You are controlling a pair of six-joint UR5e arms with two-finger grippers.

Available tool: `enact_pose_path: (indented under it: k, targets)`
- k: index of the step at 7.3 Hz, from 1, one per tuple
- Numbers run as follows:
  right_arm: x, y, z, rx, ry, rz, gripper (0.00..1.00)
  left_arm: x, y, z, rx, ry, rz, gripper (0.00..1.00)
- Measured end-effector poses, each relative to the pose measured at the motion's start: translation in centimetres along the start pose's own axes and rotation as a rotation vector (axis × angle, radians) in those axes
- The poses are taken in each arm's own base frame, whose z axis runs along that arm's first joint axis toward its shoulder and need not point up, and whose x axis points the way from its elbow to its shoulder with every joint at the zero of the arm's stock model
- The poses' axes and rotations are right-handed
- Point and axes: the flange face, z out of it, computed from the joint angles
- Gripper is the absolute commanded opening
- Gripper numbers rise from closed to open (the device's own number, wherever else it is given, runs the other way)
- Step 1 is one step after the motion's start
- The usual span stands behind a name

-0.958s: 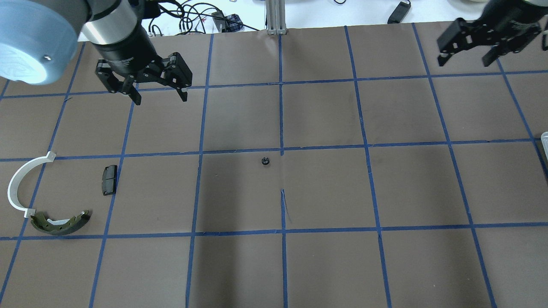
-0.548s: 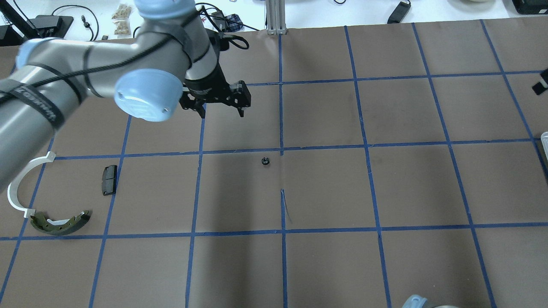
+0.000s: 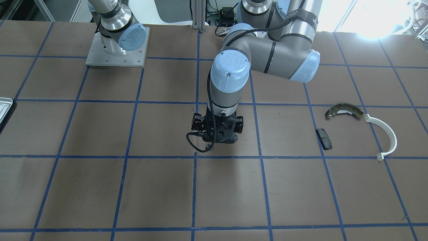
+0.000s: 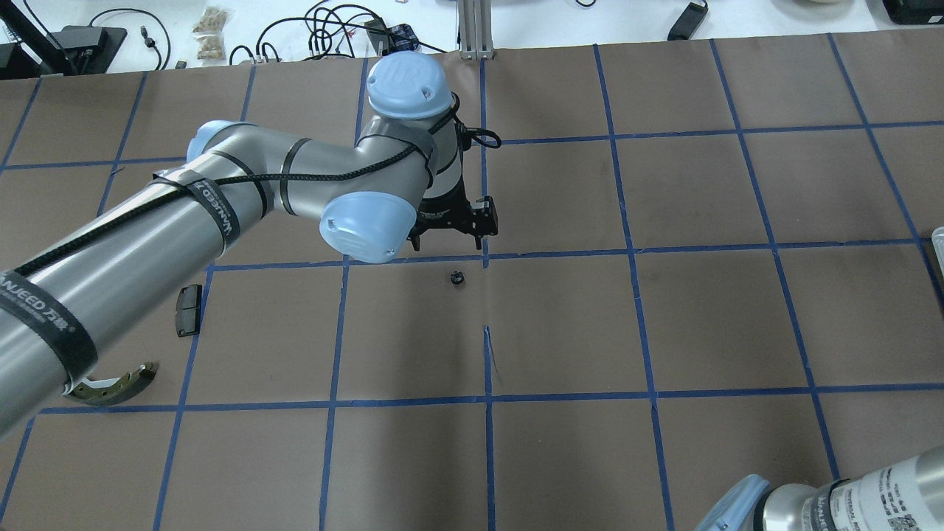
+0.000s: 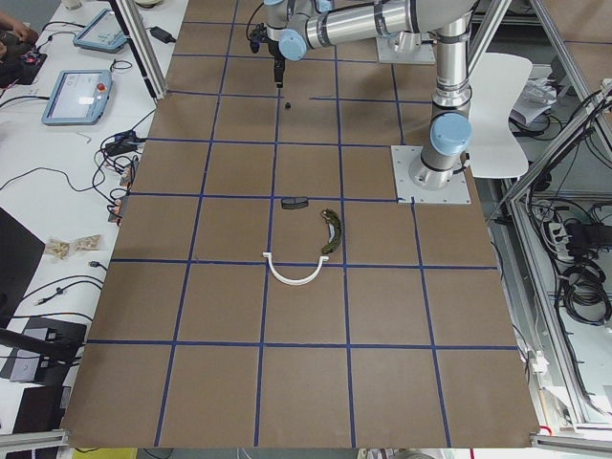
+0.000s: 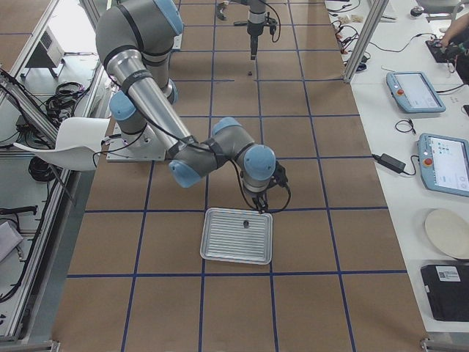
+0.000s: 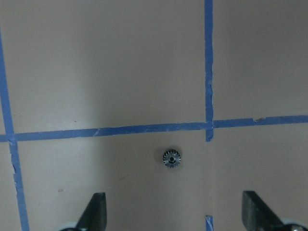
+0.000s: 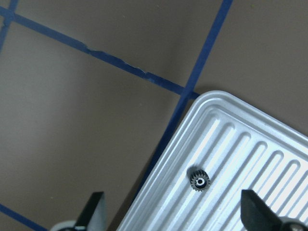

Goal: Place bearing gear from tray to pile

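One small dark bearing gear (image 8: pixel 198 182) lies on the ribbed silvery tray (image 8: pixel 250 144) near its corner. My right gripper (image 8: pixel 173 216) is open and hovers above it, as the exterior right view (image 6: pixel 262 205) also shows. A second gear (image 4: pixel 456 278) lies on the brown table near the centre. My left gripper (image 4: pixel 446 237) is open and empty just behind and above that gear (image 7: pixel 171 158). The pile lies at my left: a brake shoe (image 3: pixel 344 109), a white half-ring (image 3: pixel 388 134) and a black pad (image 3: pixel 324 138).
The table is brown paper with a blue tape grid. The tray's edge (image 4: pixel 938 240) shows at the overhead view's right border. My left arm (image 4: pixel 221 206) spans the left half of that view and hides the half-ring there. Cables and boxes lie beyond the far edge.
My left arm has swung right and nearer, bringing its open gripper from the back left to just behind the centre gear. My right gripper has left the overhead view.
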Motion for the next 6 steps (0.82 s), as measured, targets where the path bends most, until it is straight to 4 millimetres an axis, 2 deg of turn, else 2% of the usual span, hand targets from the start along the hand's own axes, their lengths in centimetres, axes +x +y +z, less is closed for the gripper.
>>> enact_pose_path:
  k: [1, 2, 4, 5, 6]
  targets:
    - [1.9, 1.2, 3.0, -0.003, -0.015, 0.004, 0.9, 0.2, 0.2, 1.9, 0.009, 0.001, -0.013, 1.0]
    - [2.9, 1.8, 5.2, -0.006, -0.027, 0.011, 0.86, 0.2, 0.3, 3.6, 0.008, 0.0, -0.032, 1.0]
    - [3.9, 2.1, 7.5, -0.006, -0.029, 0.022, 0.84, 0.2, 0.2, 5.8, -0.009, -0.008, -0.049, 0.98]
    - [4.0, 2.2, 8.3, -0.006, -0.032, 0.026, 0.69, 0.2, 0.1, 6.6, -0.014, -0.015, -0.054, 0.94]
    - [3.8, 2.3, 8.9, -0.006, -0.037, 0.028, 0.46, 0.1, -0.1, 7.2, -0.01, -0.032, -0.057, 0.94]
